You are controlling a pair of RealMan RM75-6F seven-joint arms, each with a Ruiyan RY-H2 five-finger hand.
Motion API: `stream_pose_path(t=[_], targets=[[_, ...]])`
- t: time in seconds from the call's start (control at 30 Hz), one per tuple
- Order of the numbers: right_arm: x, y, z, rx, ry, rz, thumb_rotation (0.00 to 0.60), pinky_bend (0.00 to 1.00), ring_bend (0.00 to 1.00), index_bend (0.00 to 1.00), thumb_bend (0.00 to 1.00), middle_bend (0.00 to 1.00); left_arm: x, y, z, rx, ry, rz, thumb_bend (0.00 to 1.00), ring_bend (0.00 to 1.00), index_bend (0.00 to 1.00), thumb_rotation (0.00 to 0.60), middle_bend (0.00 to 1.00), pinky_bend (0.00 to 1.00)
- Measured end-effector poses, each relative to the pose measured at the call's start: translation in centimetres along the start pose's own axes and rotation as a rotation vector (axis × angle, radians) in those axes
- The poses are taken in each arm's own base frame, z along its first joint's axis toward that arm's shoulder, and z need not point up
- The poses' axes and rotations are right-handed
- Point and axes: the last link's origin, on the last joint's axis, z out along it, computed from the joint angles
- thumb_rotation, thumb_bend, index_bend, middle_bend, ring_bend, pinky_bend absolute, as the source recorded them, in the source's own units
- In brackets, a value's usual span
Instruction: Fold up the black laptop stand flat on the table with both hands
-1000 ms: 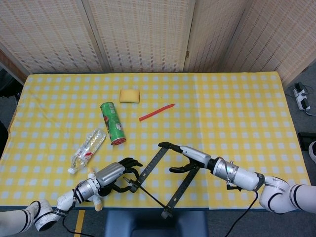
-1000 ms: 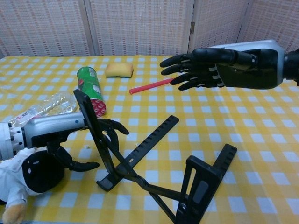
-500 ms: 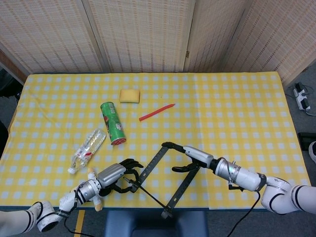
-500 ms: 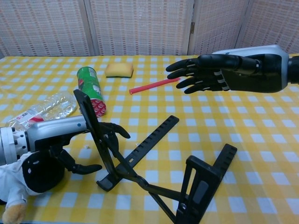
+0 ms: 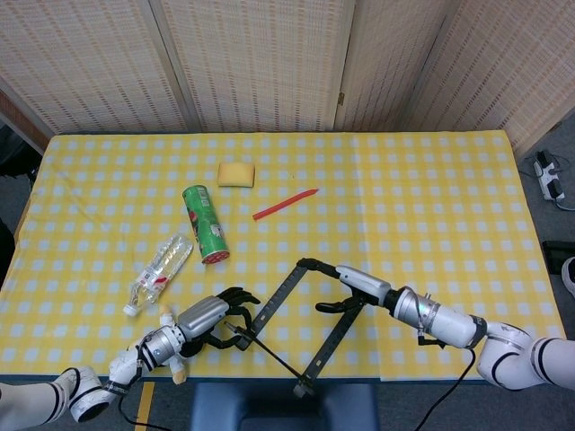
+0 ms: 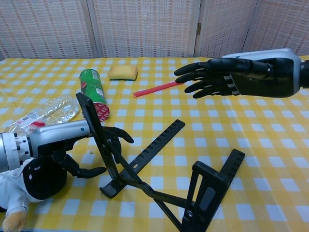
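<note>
Black laptop stand (image 6: 145,179) still propped open between both hands. Left hand (image 6: 91,145) at raised left leg, fingers curled around it (firm grasp unclear). Right hand (image 6: 217,77) empty, fingers spread, palm-down above stand. Advice: steady left leg, bring right down, press evenly.

Woven screen panels (image 5: 260,63) behind a yellow-checked table (image 5: 431,206) — grey floor, seemingly.

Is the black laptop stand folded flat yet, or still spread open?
Still spread open: the black laptop stand has one arm raised steeply beside the left hand, its notched bars angled apart.
</note>
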Motion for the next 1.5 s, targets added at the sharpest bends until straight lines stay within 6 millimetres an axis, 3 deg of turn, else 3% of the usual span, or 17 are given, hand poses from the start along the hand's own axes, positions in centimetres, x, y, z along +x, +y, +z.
stream_pose_path(t=[1.5], targets=[[0.27, 0.59, -0.23, -0.002, 0.006, 0.006, 0.232, 0.0, 0.03, 0.0, 0.25, 0.0, -0.36, 0.05, 0.31, 0.018, 0.026, -0.002, 0.49, 0.14, 0.56, 0.6, 0.22, 0.0]])
